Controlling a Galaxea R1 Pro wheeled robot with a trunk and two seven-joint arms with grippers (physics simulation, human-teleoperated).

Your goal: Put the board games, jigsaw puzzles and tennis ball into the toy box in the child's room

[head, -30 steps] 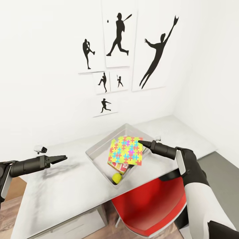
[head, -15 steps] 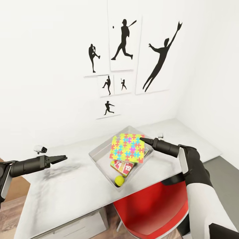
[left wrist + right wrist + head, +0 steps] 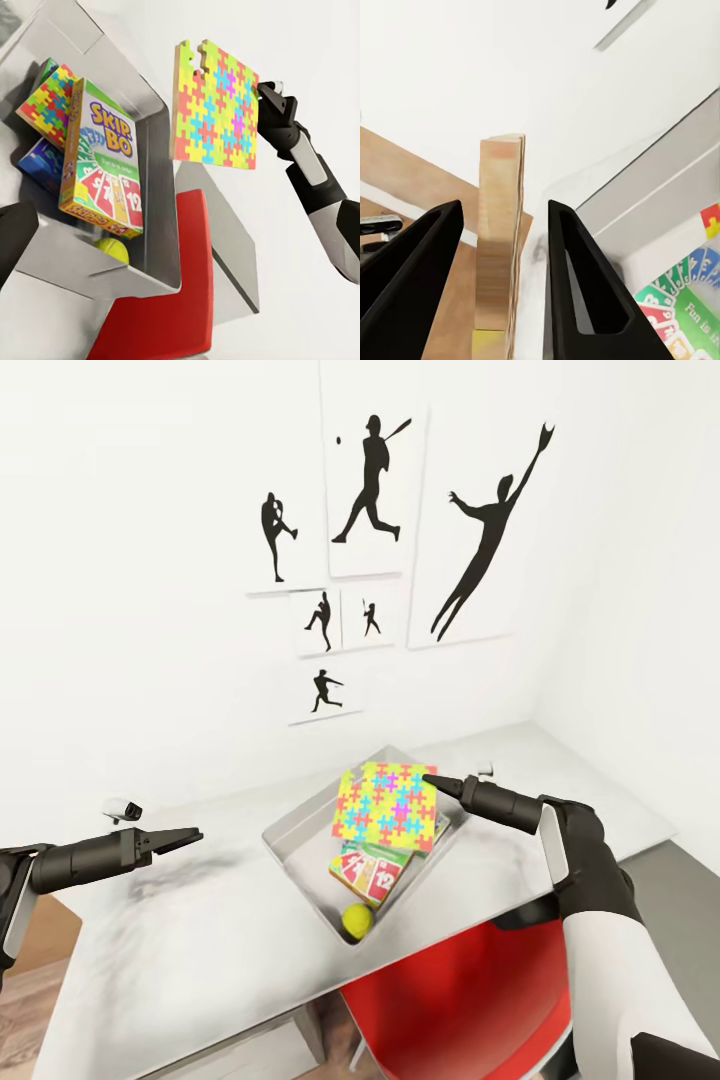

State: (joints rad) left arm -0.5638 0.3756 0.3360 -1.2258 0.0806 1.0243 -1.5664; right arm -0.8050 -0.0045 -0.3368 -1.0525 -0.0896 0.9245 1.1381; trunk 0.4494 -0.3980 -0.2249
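Head view: right gripper (image 3: 430, 781) at centre frame, tip against the right edge of a jigsaw puzzle (image 3: 390, 807) hanging tilted over the far half of the toy box (image 3: 296, 823). Puzzle's lower edge clear of the box contents, with air beneath. Right wrist view: puzzle's wooden edge (image 3: 501, 240) standing between the two fingers (image 3: 577, 285), a thin gap visible on each side; clamped or let go, cannot tell. Left wrist view: same puzzle (image 3: 216, 105) on edge beyond the box wall, well above the rim. Lying inside the box, a Skip-Bo box (image 3: 105, 161) on top, a second puzzle (image 3: 49, 101) and a blue box (image 3: 36, 166) partly under it, a tennis ball (image 3: 112, 247) tucked at the low corner. Near corner of the toy box reaching almost to the front edge of the table (image 3: 200, 950), just above a red chair (image 3: 450, 1000). Left gripper (image 3: 190, 838) at lower left of the head view, fingers spread, grasping nothing, over a broad bare stretch of tabletop, well apart from the box.
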